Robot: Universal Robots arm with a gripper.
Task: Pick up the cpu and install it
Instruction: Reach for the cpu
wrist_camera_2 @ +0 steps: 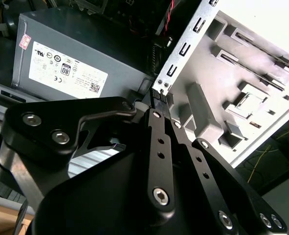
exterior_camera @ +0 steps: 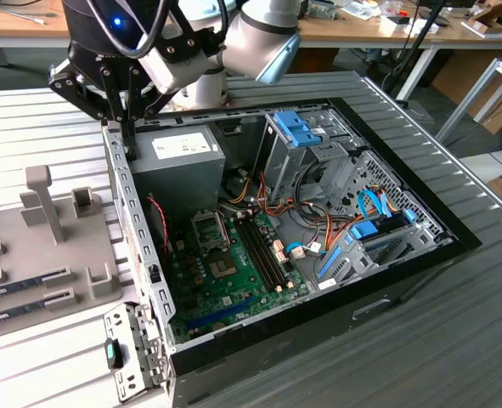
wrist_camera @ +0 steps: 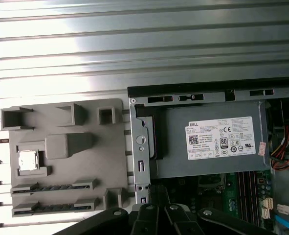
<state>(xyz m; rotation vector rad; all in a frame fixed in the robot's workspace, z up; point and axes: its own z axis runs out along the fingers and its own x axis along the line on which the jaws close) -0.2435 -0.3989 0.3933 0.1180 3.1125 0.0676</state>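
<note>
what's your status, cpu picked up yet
Gripper fingers shut, empty, above case wall by power supply. Cpu sits in grey tray, untouched. Nothing covers it.

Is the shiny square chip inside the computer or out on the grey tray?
Out. The cpu lies in its pocket on the grey tray, outside the computer case.

a ribbed silver metal table [exterior_camera: 38, 119] carries everything. two things lie directly on it: a flat grey moulded holder tray [exterior_camera: 21, 246] toward the exterior view's left, and an open computer case [exterior_camera: 132, 212] just beside it toward the right. the tray's edge runs close along the case's perforated metal side wall.
</note>
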